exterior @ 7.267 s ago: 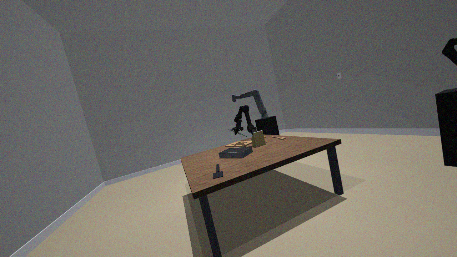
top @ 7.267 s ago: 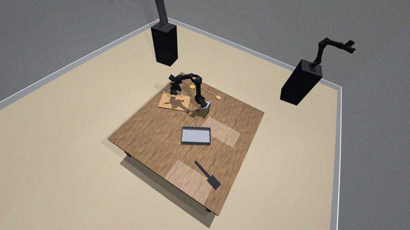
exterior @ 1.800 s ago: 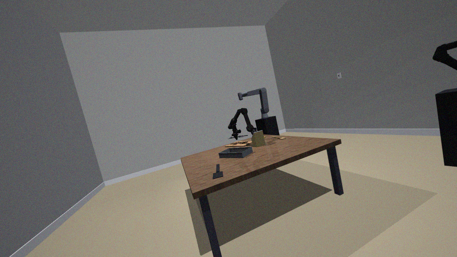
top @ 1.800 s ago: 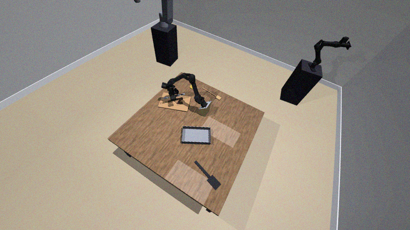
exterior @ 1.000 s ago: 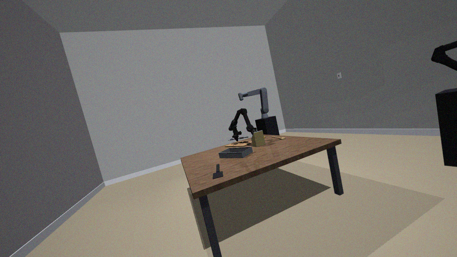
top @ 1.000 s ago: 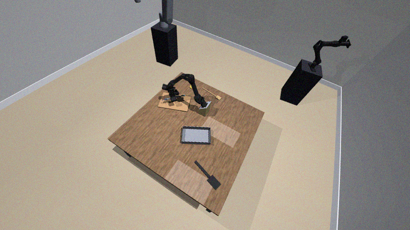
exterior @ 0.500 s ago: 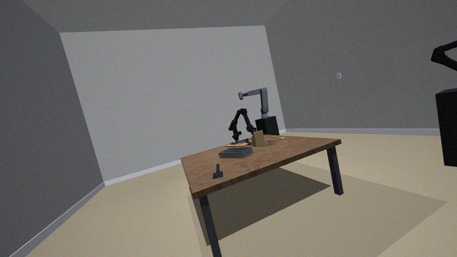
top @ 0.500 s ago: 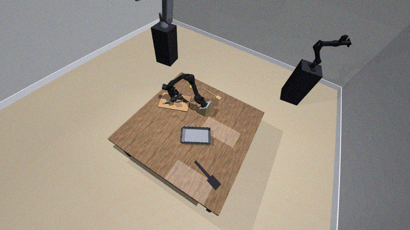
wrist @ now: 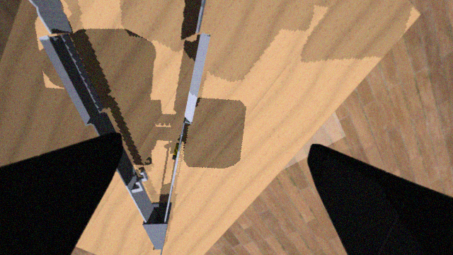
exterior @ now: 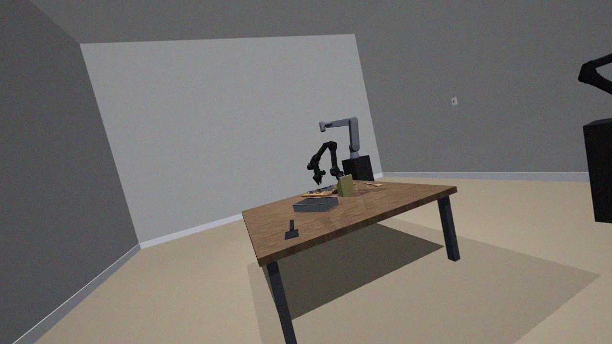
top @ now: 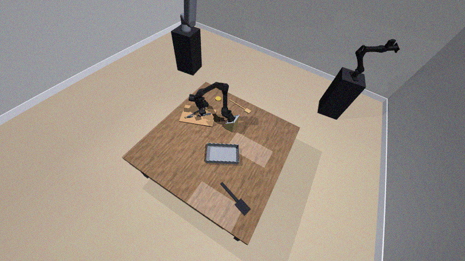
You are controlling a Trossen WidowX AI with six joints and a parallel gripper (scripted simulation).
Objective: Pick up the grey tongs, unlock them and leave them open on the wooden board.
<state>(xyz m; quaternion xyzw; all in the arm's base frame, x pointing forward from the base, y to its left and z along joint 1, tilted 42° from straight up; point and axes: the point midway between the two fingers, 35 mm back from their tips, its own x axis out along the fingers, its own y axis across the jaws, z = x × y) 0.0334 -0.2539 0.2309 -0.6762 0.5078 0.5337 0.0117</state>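
Note:
The grey tongs (top: pixel 189 115) (wrist: pixel 199 64) are spread in a V at the wooden board (top: pixel 208 123) (wrist: pixel 276 88) (exterior: pixel 307 195), their hinge end towards the bottom of the wrist view. Whether every part of them touches the board I cannot tell. My gripper (top: pixel 203 114) (exterior: pixel 318 184) (wrist: pixel 218 147) is open above them, pointing down, with nothing held between its fingers. In the wrist view the left fingertip overlaps the left arm of the tongs, and the right fingertip is well off to their right. The roasting tin (top: pixel 222 154) (exterior: pixel 309 208) stands apart from the board and holds nothing.
An olive upright block (top: pixel 231 124) (exterior: pixel 346 187) stands beside the arm's base, right of the board. A wooden spatula (top: pixel 247 110) (exterior: pixel 376 184) and a yellow disc (top: pixel 217 98) lie behind. A dark spatula (top: pixel 242 207) (exterior: pixel 291 234) lies near the table's front corner.

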